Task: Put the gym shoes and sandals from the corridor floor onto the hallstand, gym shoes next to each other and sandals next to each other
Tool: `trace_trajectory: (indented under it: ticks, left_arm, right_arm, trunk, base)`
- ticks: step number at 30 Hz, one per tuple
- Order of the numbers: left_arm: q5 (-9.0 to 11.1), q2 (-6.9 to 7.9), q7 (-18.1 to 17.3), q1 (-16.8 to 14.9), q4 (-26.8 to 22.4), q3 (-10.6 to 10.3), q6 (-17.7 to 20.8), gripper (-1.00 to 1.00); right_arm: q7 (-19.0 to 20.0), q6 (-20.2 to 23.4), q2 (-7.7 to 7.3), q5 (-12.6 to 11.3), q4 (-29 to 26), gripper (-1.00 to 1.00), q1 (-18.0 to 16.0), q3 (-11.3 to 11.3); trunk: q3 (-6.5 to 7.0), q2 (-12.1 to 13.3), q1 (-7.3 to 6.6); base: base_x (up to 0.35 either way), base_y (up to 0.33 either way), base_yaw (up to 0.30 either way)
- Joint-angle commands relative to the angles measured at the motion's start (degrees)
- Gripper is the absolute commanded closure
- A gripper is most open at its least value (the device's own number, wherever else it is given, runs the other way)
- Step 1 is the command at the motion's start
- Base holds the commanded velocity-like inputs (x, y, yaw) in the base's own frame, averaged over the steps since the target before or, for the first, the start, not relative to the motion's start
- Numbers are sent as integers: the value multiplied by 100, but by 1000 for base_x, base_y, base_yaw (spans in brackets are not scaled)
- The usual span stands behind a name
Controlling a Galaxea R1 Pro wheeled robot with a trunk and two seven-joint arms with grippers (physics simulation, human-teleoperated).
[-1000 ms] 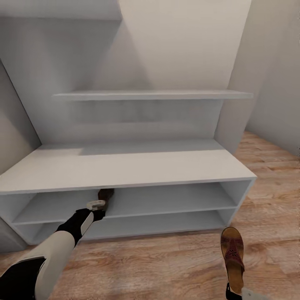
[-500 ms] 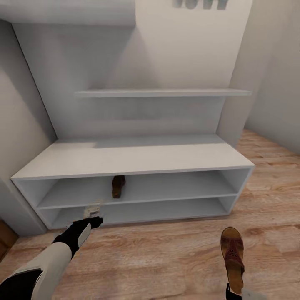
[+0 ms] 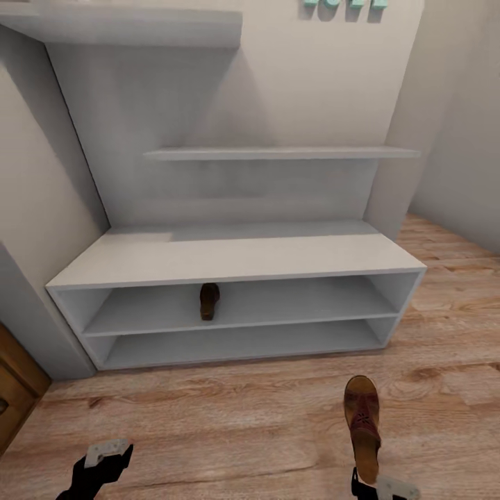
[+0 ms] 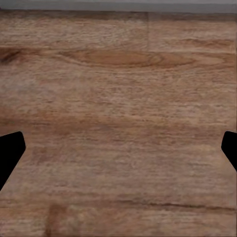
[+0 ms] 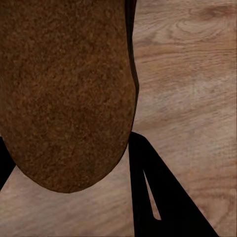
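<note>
The pale grey hallstand [image 3: 236, 257] stands against the wall ahead. One dark brown sandal [image 3: 209, 300] lies on its upper tier, left of centre. My right gripper [image 3: 366, 480] is low at the front right, shut on the heel of the other sandal [image 3: 362, 417], which points toward the rack above the corridor floor [image 3: 243, 417]. The right wrist view has this sandal's brown sole [image 5: 64, 89] between the fingers [image 5: 148, 197]. My left gripper [image 3: 104, 455] hangs open at the front left over bare planks, with its fingertips [image 4: 7, 153] wide apart. The gym shoes are out of view.
Two staggered wall shelves [image 3: 278, 153] rise above the rack's flat top. A wall corner [image 3: 396, 139] closes in at the right. A brown wooden edge [image 3: 14, 396] shows at the far left. Teal letters [image 3: 344, 3] hang high on the wall.
My left arm has pulled out of the upper tier, leaving the sandal there, and drawn back low and open. The view has backed away from the rack. The right gripper still holds its sandal.
</note>
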Motion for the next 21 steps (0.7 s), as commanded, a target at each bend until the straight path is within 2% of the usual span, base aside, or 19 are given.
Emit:
trace_trajectory:
  ticks: [1, 2, 3, 5, 8, 14, 21]
  left_arm:
    - [50, 0, -55, 20, 7, 26, -32, -100]
    - [54, 2, -56, 54, 13, 26, -94, -100]
    - [55, -5, -57, 90, 71, 26, -265, -100]
    - [55, -17, -58, 107, 255, 29, -479, -100]
    - [58, -9, -58, 111, 312, 31, -540, -100]
    - [60, 1, -62, 113, 347, 30, -578, -100]
    - [60, -18, -66, 114, 352, 27, -587, -100]
  right_arm:
    - [-32, -3, 68, 38, -25, 100, -4, -3]
    - [-54, 38, 191, 44, -91, 100, -8, 65]
    - [-152, 274, 398, 46, -239, 100, -43, 225]
    - [-429, 920, 633, 33, -595, 100, -155, 520]
    - [-552, 1260, 712, 21, -902, 100, -192, 718]
    - [-624, 1484, 776, 12, -1216, 100, -214, 975]
    - [-636, 1508, 788, 10, -1258, 100, -217, 1023]
  trunk:
    - [-5, -2, -1]
    - [-5, -2, -1]
    - [-5, -2, -1]
    - [-5, -2, -1]
    - [-5, -2, -1]
    - [-5, -2, -1]
    - [-5, -2, -1]
  base:
    - [-2, 2, 0]
    - [-2, 1, 0]
    - [0, 0, 0]
    - [0, 0, 0]
    - [0, 0, 0]
    - [0, 0, 0]
    - [0, 1, 0]
